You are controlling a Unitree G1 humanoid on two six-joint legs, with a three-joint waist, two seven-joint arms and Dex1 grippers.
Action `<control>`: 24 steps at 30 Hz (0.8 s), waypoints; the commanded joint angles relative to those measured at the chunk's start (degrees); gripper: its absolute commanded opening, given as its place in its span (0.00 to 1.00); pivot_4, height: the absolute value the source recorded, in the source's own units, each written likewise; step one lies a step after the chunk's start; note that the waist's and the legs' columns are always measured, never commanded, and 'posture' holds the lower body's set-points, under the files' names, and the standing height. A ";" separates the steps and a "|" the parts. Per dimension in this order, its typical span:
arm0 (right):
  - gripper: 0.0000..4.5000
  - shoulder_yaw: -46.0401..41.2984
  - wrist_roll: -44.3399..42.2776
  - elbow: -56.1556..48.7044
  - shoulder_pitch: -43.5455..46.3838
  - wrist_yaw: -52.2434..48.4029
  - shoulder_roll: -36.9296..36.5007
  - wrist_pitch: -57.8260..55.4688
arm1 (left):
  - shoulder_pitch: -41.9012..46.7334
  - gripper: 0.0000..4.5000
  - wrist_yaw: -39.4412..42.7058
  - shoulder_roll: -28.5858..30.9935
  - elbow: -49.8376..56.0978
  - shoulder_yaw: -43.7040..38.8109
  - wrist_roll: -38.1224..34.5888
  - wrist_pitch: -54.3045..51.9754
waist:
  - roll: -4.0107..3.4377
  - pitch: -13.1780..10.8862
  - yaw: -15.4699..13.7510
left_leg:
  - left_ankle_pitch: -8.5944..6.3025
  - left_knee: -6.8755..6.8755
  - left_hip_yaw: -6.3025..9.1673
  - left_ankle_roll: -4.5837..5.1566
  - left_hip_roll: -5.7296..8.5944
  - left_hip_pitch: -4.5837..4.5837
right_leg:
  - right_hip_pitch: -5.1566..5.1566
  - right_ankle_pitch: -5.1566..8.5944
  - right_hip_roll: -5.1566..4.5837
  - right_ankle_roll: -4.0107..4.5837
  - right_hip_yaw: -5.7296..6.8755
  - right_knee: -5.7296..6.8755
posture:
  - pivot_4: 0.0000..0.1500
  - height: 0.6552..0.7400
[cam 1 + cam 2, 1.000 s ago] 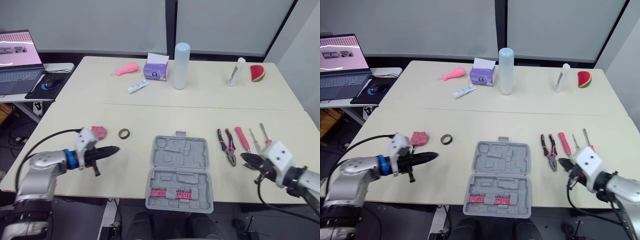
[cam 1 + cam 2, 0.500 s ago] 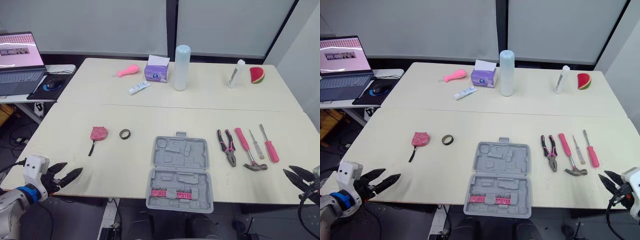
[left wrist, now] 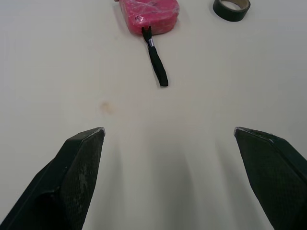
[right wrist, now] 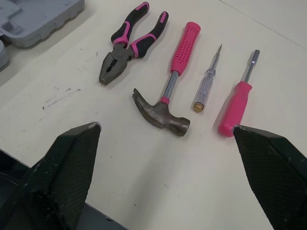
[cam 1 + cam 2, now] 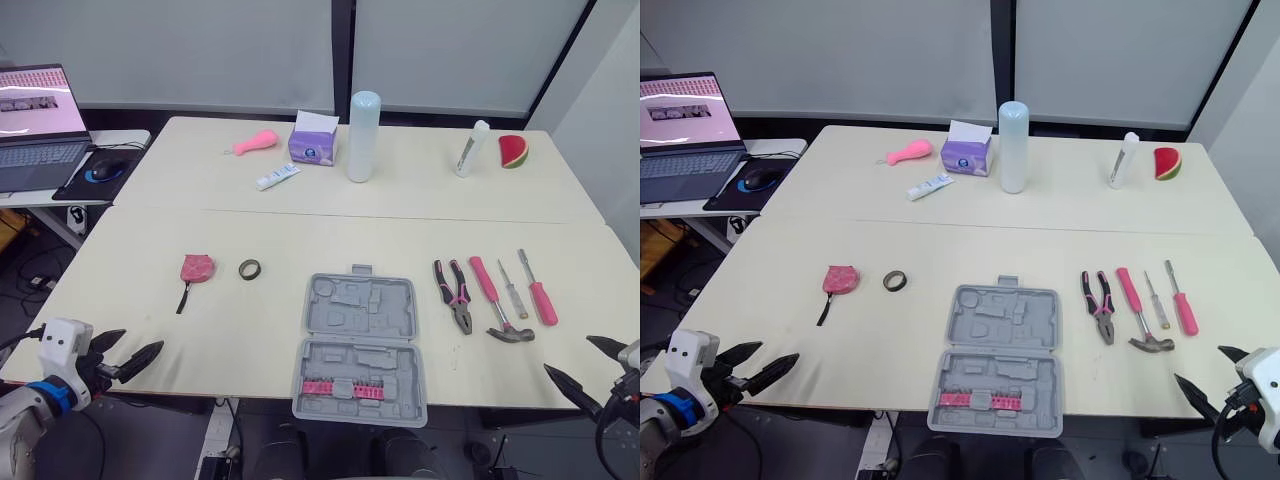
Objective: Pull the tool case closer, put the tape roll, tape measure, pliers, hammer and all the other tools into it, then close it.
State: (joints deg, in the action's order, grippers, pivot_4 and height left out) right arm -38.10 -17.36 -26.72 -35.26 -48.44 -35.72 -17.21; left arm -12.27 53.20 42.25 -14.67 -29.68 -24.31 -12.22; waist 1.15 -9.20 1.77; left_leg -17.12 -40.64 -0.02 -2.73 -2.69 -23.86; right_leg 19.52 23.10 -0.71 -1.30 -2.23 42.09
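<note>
The left pincer (image 5: pixel 143 340) was held released, its fingers spread wide and empty, low at the near edge of the surface (image 5: pixel 300 230). Beyond it, the pink tape measure (image 5: pixel 197 267) and the dark tape roll (image 5: pixel 249 268) were seen lying side by side, not touching. The right pincer (image 5: pixel 567 353) was likewise spread and empty at the near right edge. The pliers (image 5: pixel 455 293), hammer (image 5: pixel 495 300), tester screwdriver (image 5: pixel 513 290) and pink-handled screwdriver (image 5: pixel 538 292) were laid in a row just beyond it. Between the two groups the grey tool case (image 5: pixel 360 345) lay open near the front edge. Its moulded recesses were unfilled apart from a pink strip (image 5: pixel 337 387) in the near half, possibly a bit holder. The case could be judged already close enough. No tool had been packed, so all six items and the closing were left to be done.
</note>
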 commanded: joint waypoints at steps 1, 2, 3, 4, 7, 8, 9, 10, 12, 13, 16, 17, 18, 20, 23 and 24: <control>1.00 0.19 -0.09 -0.32 1.11 -0.06 -0.37 3.46 | -0.90 1.00 -0.18 0.90 4.13 -2.26 -1.08 0.36 | 0.00 0.00 -0.02 | 0.00 0.00 0.01 0.00 0.00 0.00 | 0.00 0.00 0.00 0.00 0.00 0.00 | 1.00 0.44; 1.00 0.78 -0.55 -0.81 1.79 -0.34 -0.81 3.29 | -1.03 1.00 0.37 1.48 5.08 -1.89 -1.09 0.22 | 0.00 0.00 -0.02 | 0.00 0.00 0.00 0.00 0.00 0.01 | -0.02 0.00 0.00 0.00 0.00 -0.01 | 1.00 0.44; 1.00 1.45 -0.96 -1.36 2.66 -0.58 -1.33 3.06 | -0.88 1.00 0.85 2.11 5.81 -1.51 -1.09 -0.12 | 0.01 0.00 0.00 | 0.00 0.00 0.00 0.00 0.00 0.03 | -0.04 0.00 0.00 0.00 0.00 -0.01 | 1.00 0.44; 1.00 2.21 -1.31 -1.92 3.71 -0.80 -1.92 2.72 | -0.47 1.00 1.25 2.83 6.33 -1.02 -0.88 -0.47 | 0.00 0.00 0.00 | 0.00 0.00 0.01 0.00 0.00 0.03 | -0.04 0.00 0.00 0.00 0.01 -0.01 | 1.00 0.44; 1.00 4.20 -2.02 -3.38 6.08 -1.31 -3.54 1.63 | 0.92 1.00 2.61 4.70 6.99 0.35 -0.08 -0.69 | -0.01 0.01 -0.04 | 0.00 0.00 0.02 0.00 0.00 0.05 | -0.07 0.00 0.01 0.00 0.01 -0.01 | 1.00 0.44; 1.00 6.63 -3.10 -5.19 8.23 -2.53 -5.47 0.37 | 2.80 1.00 4.06 6.42 8.26 2.21 0.34 -1.15 | -0.01 0.00 -0.06 | 0.00 0.00 0.02 0.00 0.01 0.05 | -0.07 0.00 0.01 0.00 0.01 -0.01 | 1.00 0.44; 1.00 8.71 -4.06 -6.74 10.01 -3.52 -7.05 -0.88 | 4.52 1.00 5.25 7.78 9.11 3.83 0.75 -1.36 | -0.01 0.00 -0.07 | 0.00 0.00 0.03 0.00 0.01 0.06 | -0.09 0.00 0.01 0.00 0.02 -0.01 | 1.00 0.44; 1.00 10.67 -5.22 -8.26 11.73 -4.08 -8.47 -2.46 | 6.36 1.00 6.11 8.90 9.46 5.33 1.12 -1.49 | -0.02 -0.01 -0.08 | 0.00 -0.01 0.04 0.00 0.02 0.06 | -0.10 0.00 0.01 0.00 0.03 -0.02 | 1.00 0.44; 1.00 13.73 -8.48 -11.13 15.20 -3.87 -10.44 -7.09 | 10.00 1.00 7.77 10.76 9.11 8.47 1.94 -2.22 | -0.02 -0.01 -0.11 | 0.01 -0.02 0.07 0.00 0.02 0.07 | -0.14 0.00 0.02 0.00 0.06 -0.02 | 1.00 0.44; 1.00 14.96 -10.77 -12.60 17.11 -3.35 -11.17 -9.96 | 12.01 1.00 8.81 11.50 8.51 10.21 2.52 -2.14 | -0.02 -0.01 -0.11 | 0.01 -0.02 0.10 0.00 0.02 0.06 | -0.15 0.00 0.05 0.00 0.07 -0.02 | 1.00 0.44; 1.00 19.36 -15.21 -16.22 22.46 -2.75 -13.39 -15.77 | 19.52 1.00 12.78 12.77 4.86 15.86 4.34 -1.29 | -0.03 -0.03 -0.14 | -0.01 -0.01 0.08 0.01 0.02 0.01 | -0.14 0.00 0.08 0.00 0.06 -0.11 | 1.00 0.44; 1.00 20.58 -15.87 -16.78 23.88 -2.30 -13.65 -16.91 | 21.55 1.00 13.89 12.85 3.46 17.26 4.90 -0.78 | -0.03 -0.03 -0.14 | -0.01 -0.01 0.08 0.01 0.02 -0.01 | -0.12 0.00 0.10 0.00 0.06 -0.12 | 1.00 0.44; 1.00 22.08 -16.18 -17.09 25.47 -1.82 -13.84 -17.82 | 23.81 1.00 15.36 12.75 1.84 18.87 5.58 0.10 | -0.02 -0.04 -0.14 | -0.01 -0.01 0.08 0.02 0.02 -0.02 | -0.10 0.00 0.11 0.00 0.07 -0.12 | 1.00 0.44; 1.00 25.42 -15.90 -17.26 28.75 -0.86 -13.98 -19.17 | 28.62 1.00 18.33 12.07 -1.91 22.07 6.95 2.05 | -0.01 -0.04 -0.12 | -0.02 -0.02 0.09 0.02 0.01 -0.02 | -0.10 0.00 0.11 0.00 0.07 -0.11 | 1.00 0.44; 1.00 29.48 -15.96 -17.29 33.03 0.63 -13.37 -20.89 | 36.25 0.92 21.38 9.97 -9.72 26.51 9.83 6.33 | -0.02 -0.04 -0.14 | -0.01 -0.03 0.09 0.02 0.01 -0.02 | -0.06 0.00 0.14 0.00 0.06 -0.08 | 1.00 0.44; 1.00 30.33 -16.00 -17.41 33.93 0.86 -13.42 -21.28 | 38.73 0.87 21.75 9.00 -12.65 27.82 11.04 7.72 | -0.02 -0.04 -0.14 | -0.01 -0.04 0.09 0.02 0.02 -0.03 | -0.04 0.00 0.21 0.00 0.07 -0.07 | 1.00 0.44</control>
State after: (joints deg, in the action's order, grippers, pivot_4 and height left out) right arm -8.20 -32.77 -42.63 -2.24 -48.30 -48.93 -38.01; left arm 24.45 73.63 51.63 -24.19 -3.22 -14.92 -7.12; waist 1.14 -9.24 1.63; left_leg -17.13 -40.70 0.06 -2.70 -2.68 -23.92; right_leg 19.51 23.10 -0.45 -1.30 -2.17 42.02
